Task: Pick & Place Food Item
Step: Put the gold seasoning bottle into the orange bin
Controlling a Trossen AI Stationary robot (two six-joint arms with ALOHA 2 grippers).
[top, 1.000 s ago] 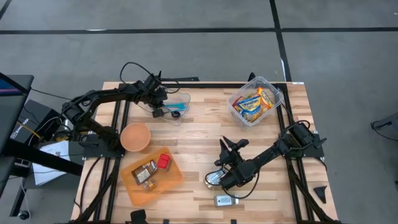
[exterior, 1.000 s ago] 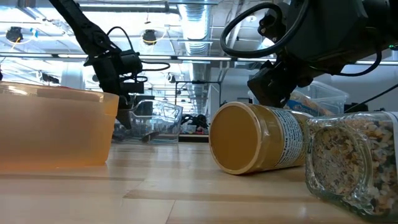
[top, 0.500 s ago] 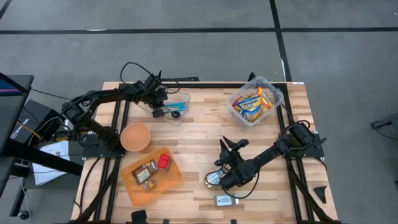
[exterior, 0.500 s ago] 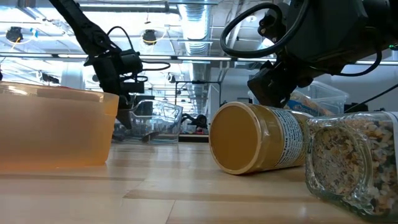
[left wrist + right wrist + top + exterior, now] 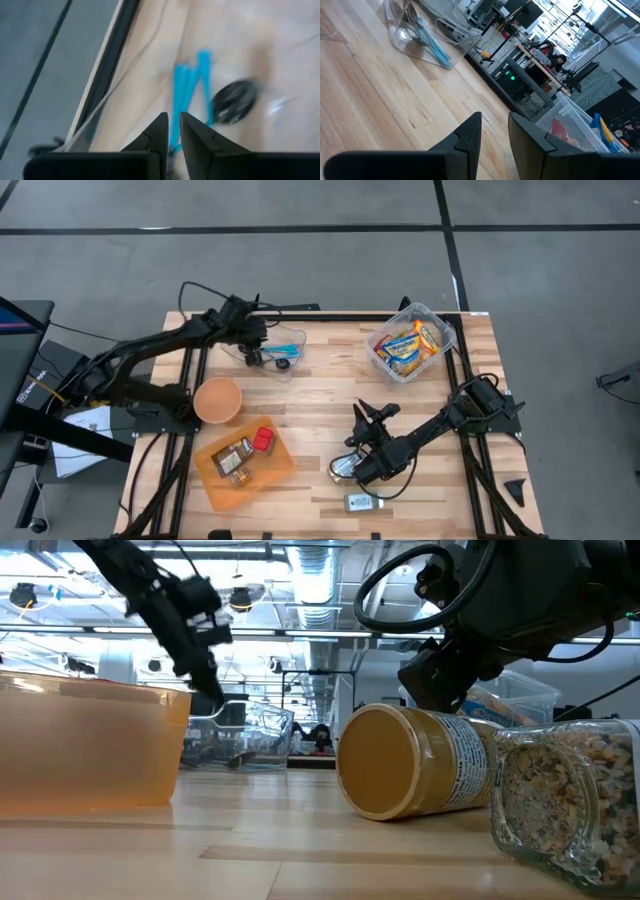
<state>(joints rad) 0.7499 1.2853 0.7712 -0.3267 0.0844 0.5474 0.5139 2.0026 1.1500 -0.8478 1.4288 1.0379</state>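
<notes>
Wood-slat table (image 5: 320, 395) carries the whole scene, with both dark arms reaching in from its sides. The left gripper (image 5: 254, 351) hangs over the clear plastic tub (image 5: 288, 348) at the table's far left side, its two dark fingers (image 5: 159, 134) drawn nearly together with only a thin slit between them and nothing visibly pinched there; the left wrist view looks past them at blue plastic utensils (image 5: 189, 90) and a round dark lid-like object (image 5: 234, 101) lying below. In the low view this gripper (image 5: 208, 690) shows tilted and raised above the tub's rim. The right gripper (image 5: 352, 465) is held above the table's near right part, over the yellow-lidded jar (image 5: 420, 775) that rests on its side; its fingers (image 5: 470, 132) stand a narrow way apart, and they are not clamped on the jar. Just beside that jar, nearer the table's front edge, lies a clear glass jar of pale grains (image 5: 570, 795), also on its side. An orange rectangular tray (image 5: 268, 472) at the near left holds a small red packet (image 5: 262, 440) and dark wrapped snack bars (image 5: 231, 454). Next to it sits a round orange bowl (image 5: 217, 400). A clear plastic bin of yellow and orange snack packets (image 5: 409, 344) sits at the far right corner.
</notes>
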